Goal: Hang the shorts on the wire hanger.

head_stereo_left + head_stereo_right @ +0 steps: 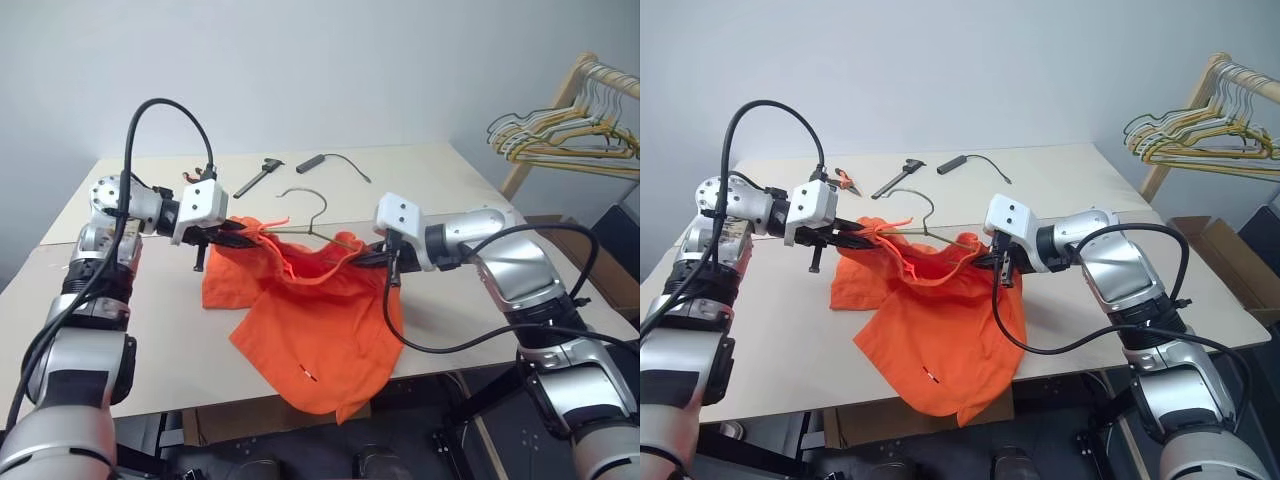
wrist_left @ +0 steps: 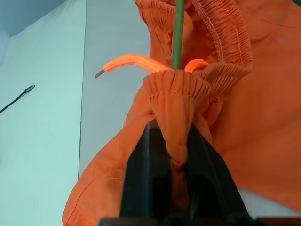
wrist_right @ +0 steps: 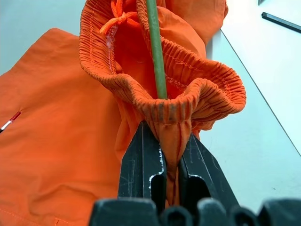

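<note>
The bright orange shorts (image 1: 320,330) hang between my two grippers, and their legs spill onto the table and over its front edge. The wire hanger (image 1: 324,207) runs through the gathered waistband, with its hook rising above the fabric. My left gripper (image 1: 245,235) is shut on one end of the waistband (image 2: 175,94), where the wire (image 2: 178,33) comes out of the folds. My right gripper (image 1: 365,255) is shut on the other end (image 3: 171,113), with the wire (image 3: 156,52) lying in the band. A small white mark (image 1: 308,375) shows near one hem.
At the back of the table (image 1: 150,330) lie a black hand tool (image 1: 258,177), a black bar with a cable (image 1: 310,161) and orange-handled pliers (image 1: 845,180). A wooden rack with several pale hangers (image 1: 565,135) stands at the right, above a cardboard box (image 1: 1220,250).
</note>
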